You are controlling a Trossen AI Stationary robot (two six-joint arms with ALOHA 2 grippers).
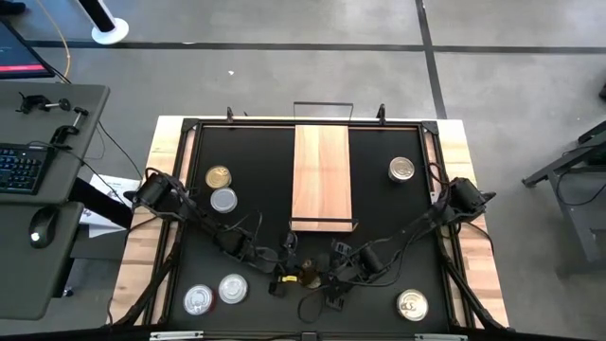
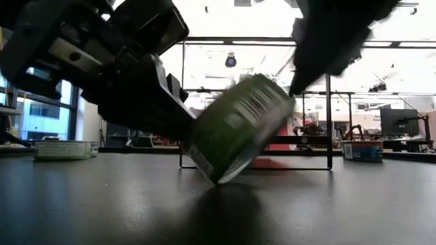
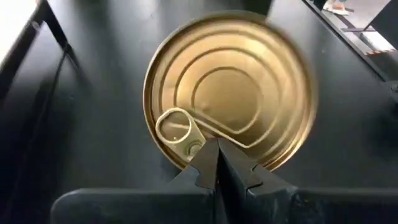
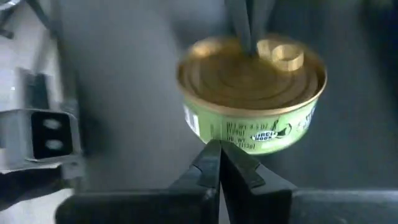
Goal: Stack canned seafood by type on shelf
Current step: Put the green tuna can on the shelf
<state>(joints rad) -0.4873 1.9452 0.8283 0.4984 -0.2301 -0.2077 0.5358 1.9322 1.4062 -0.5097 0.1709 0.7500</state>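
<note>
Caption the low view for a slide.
Gold-lidded can tilted on edge on the black tabletop, pinched between two closed grippers.

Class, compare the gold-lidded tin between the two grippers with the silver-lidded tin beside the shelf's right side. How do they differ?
The gold-lidded tin has a yellow-gold lid; the silver-lidded tin has a grey one. The gold-lidded tin is tipped up on its edge in the low view, with the shut left gripper and right gripper against it; the silver-lidded tin lies flat, alone. Both are small round tins, neither yet on the shelf.
</note>
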